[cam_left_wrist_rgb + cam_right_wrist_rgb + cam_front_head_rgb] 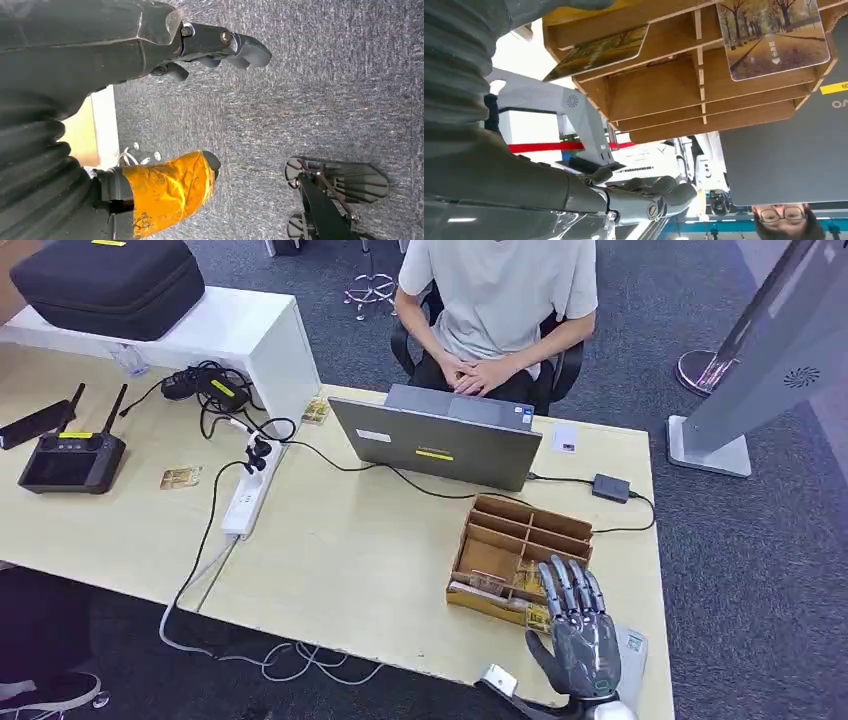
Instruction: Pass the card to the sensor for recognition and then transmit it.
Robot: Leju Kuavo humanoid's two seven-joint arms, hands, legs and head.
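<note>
While the right robot hand (578,625) hovers open and empty over the wooden card tray (500,520) on the worktop (350,560), no card (774,37) appears lifted. Sensing and handover remain; the left robot hand (220,47) hangs, seemingly empty.

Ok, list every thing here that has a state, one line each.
right hand: open, fingers spread above the card box, holding nothing
left hand: empty, hanging over the carpet
wooden card box: open-topped, cards in the near compartments
laptop: lid open
black case: closed
</note>
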